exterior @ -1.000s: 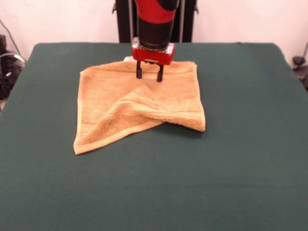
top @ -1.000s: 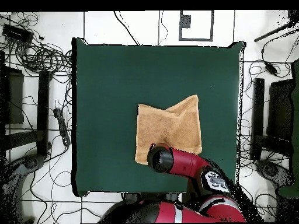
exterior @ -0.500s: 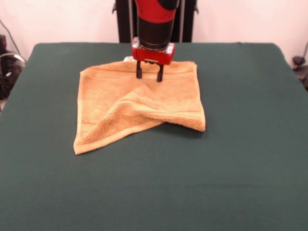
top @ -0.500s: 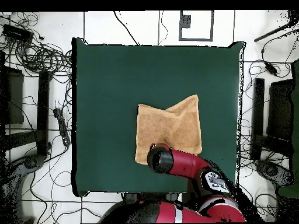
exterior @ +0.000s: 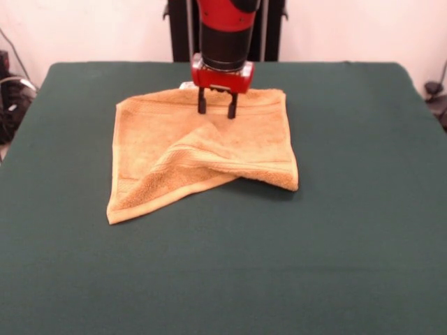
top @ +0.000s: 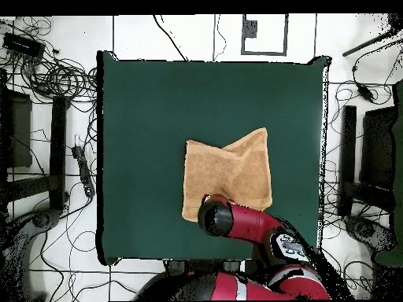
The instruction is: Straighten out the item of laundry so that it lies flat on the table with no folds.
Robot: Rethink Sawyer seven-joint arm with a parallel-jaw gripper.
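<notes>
The item of laundry (exterior: 202, 153), a golden-orange towel, lies on the dark green table (exterior: 349, 230) with one corner folded over, so a raised diagonal fold runs across its near half. In the overhead view the towel (top: 228, 169) shows a notched far edge. My gripper (exterior: 216, 110) hangs over the towel's far edge, open, its two dark fingers (exterior: 202, 105) apart with nothing between them, their tips just above the cloth. From above, the red arm (top: 236, 220) hides the gripper and the towel's near edge.
Cables (top: 55, 75) and dark equipment (top: 366, 157) lie on the floor round the table. The black pedestal post (exterior: 178, 31) rises behind the table's far edge.
</notes>
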